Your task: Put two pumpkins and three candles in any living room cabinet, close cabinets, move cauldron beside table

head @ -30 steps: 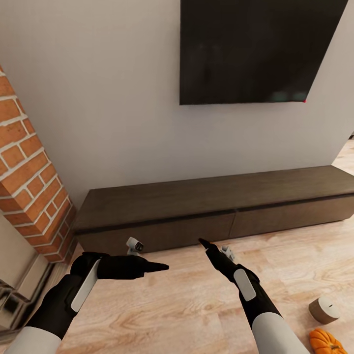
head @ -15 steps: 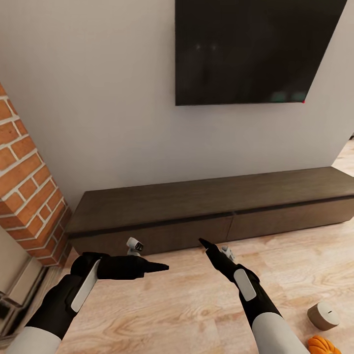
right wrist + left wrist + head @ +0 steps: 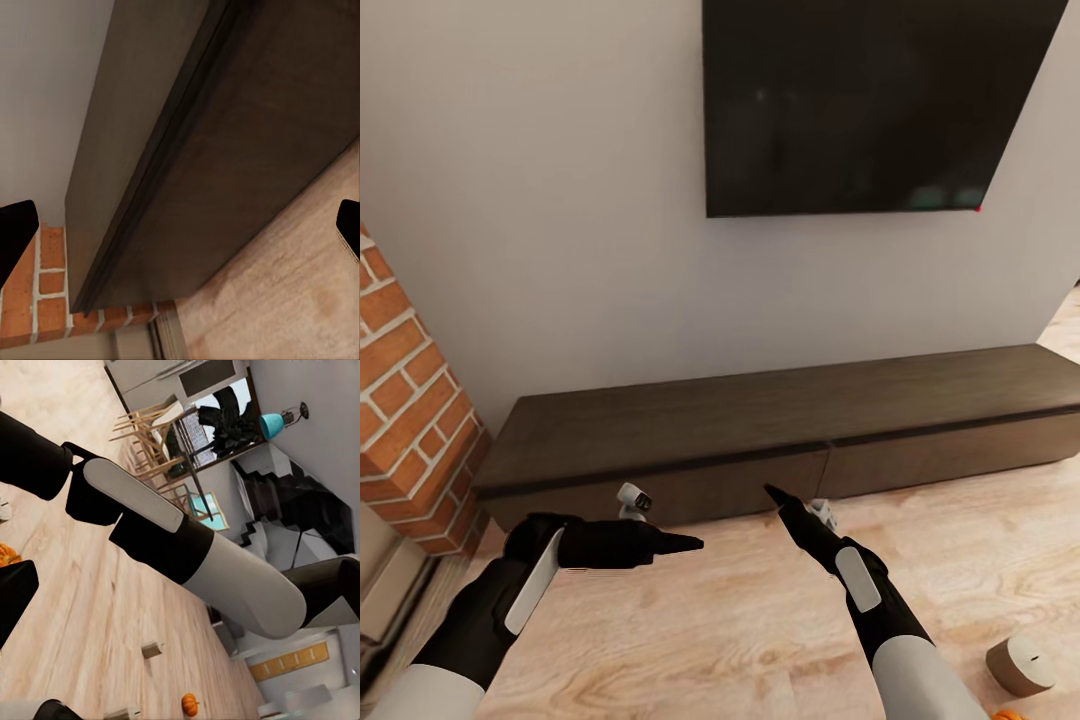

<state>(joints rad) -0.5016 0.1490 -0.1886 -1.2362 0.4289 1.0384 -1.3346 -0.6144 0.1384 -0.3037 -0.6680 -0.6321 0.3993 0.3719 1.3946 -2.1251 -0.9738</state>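
The long, low, dark brown cabinet [image 3: 760, 440] runs along the wall ahead, its flat drawer fronts shut. My left gripper [image 3: 685, 544] and right gripper [image 3: 772, 493] hover over the floor just in front of it, both empty. In the right wrist view the cabinet front [image 3: 247, 172] lies close, with the right gripper [image 3: 180, 225] open and its fingertips [image 3: 15, 232] at the frame's edges. One beige candle [image 3: 1020, 665] stands on the floor at the lower right, an orange sliver of pumpkin [image 3: 1005, 714] beside it. The left wrist view shows the open left gripper [image 3: 34, 652] and another pumpkin [image 3: 190, 704] far off.
A brick fireplace corner [image 3: 400, 400] stands at the left and a dark TV [image 3: 870, 100] hangs above the cabinet. Light wood floor [image 3: 710, 620] spreads in front. The left wrist view shows my right arm [image 3: 150, 540], wooden chairs and a table [image 3: 157, 442].
The whole head picture has shifted, so the camera moved: brick and TV slid left, candle and pumpkin dropped toward the bottom edge. Both arms keep the same pose.
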